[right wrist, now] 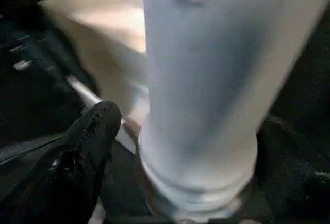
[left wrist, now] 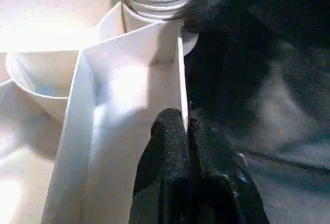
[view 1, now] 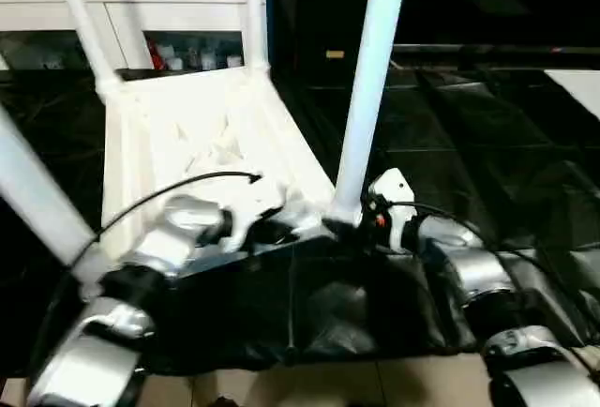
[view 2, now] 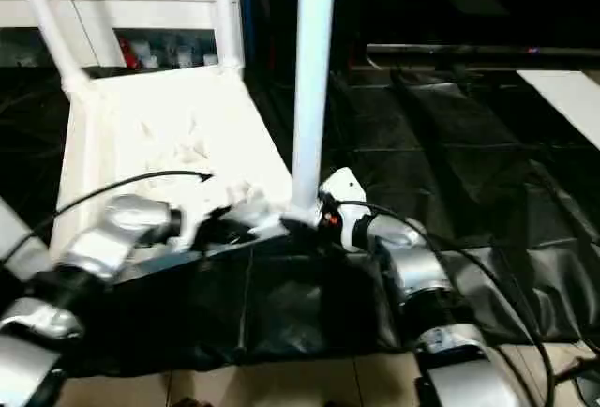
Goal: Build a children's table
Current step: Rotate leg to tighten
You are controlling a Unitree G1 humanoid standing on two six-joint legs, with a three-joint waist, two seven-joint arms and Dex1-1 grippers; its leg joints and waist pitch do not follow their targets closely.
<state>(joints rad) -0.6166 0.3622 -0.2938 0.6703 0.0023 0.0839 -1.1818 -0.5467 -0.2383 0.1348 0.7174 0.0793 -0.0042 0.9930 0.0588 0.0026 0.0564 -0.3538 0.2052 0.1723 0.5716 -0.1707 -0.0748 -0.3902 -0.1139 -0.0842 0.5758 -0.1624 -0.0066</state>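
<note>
The white tabletop [view 1: 197,135] lies upside down on the black mat, ribbed underside up. Its legs stand in the corner sockets: the far-left leg [view 1: 82,22], the far-right leg [view 1: 253,13], the near-left leg [view 1: 33,191] and the near-right leg [view 1: 370,79]. My left gripper [view 1: 281,229] is at the near rim beside the near-right corner. In the left wrist view it [left wrist: 185,126] is shut on the thin rim wall. My right gripper [view 1: 361,215] sits at the near-right leg's base. One black finger [right wrist: 98,126] stands a little apart from the leg [right wrist: 206,79].
A white cabinet with glass doors [view 1: 169,13] stands behind the tabletop. Wrinkled black mat [view 1: 469,126] covers the floor to the right, where a flat white board [view 1: 577,83] lies at the edge. A dark bar [view 1: 487,49] runs across the back. Bare tan floor [view 1: 375,384] lies nearest me.
</note>
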